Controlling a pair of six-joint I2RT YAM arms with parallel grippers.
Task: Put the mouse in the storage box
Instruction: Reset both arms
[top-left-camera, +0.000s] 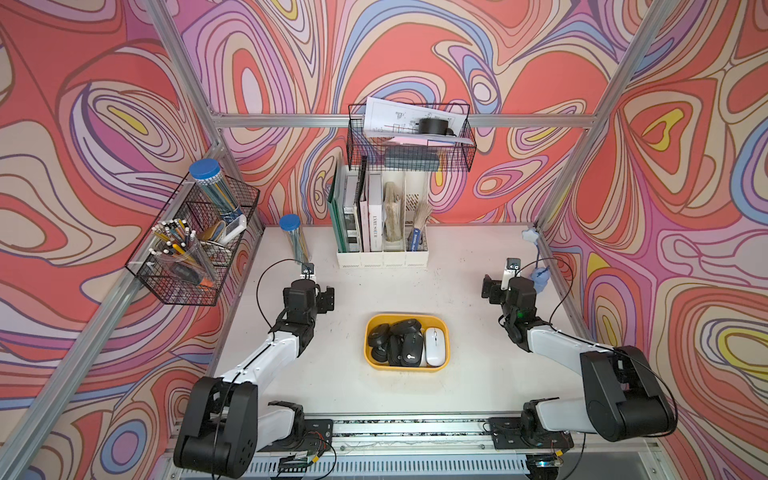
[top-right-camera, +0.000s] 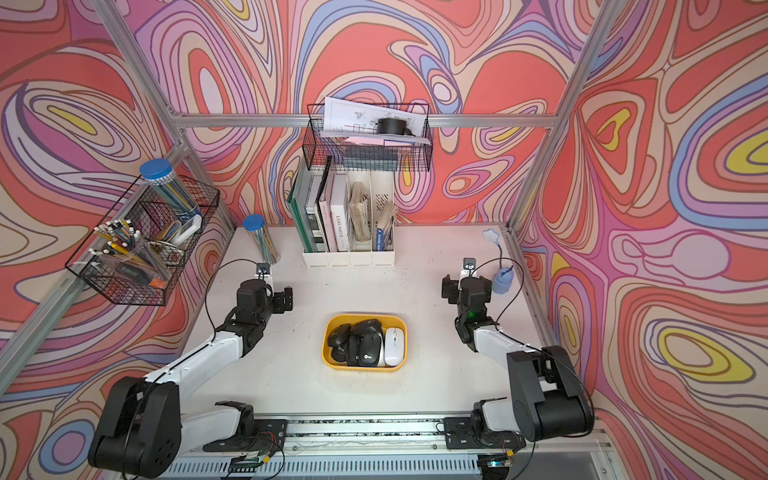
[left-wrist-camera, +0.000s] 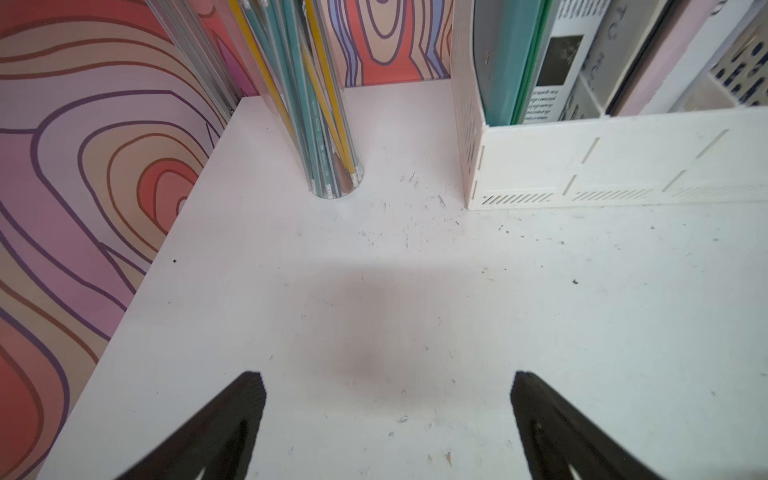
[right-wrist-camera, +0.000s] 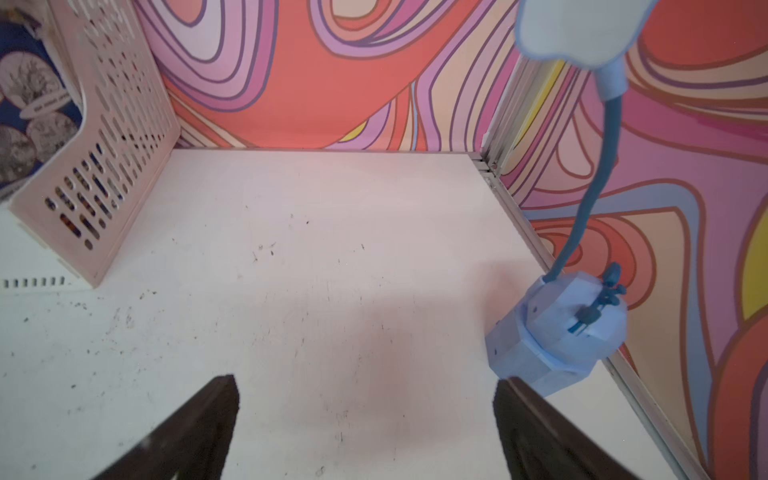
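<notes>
The yellow storage box (top-left-camera: 367, 341) (top-right-camera: 324, 347) sits in the middle of the white table in both top views. Several black mice lie piled in it, and a white mouse (top-left-camera: 435, 347) (top-right-camera: 394, 346) lies along its right side. No mouse lies on the bare table. My left gripper (left-wrist-camera: 387, 376) hangs open over bare table, left of and behind the box. My right gripper (right-wrist-camera: 365, 379) is open too, over bare table right of and behind the box. Nothing is between either pair of fingers. Neither wrist view shows the box.
A clear tube of pencils (top-left-camera: 293, 241) (left-wrist-camera: 316, 124) and a white file holder (top-left-camera: 382, 253) (left-wrist-camera: 582, 166) stand behind the left gripper. A blue desk lamp (top-left-camera: 540, 276) (right-wrist-camera: 561, 332) stands close beside the right gripper. Black wire baskets (top-left-camera: 195, 253) (top-left-camera: 409, 137) hang on the walls.
</notes>
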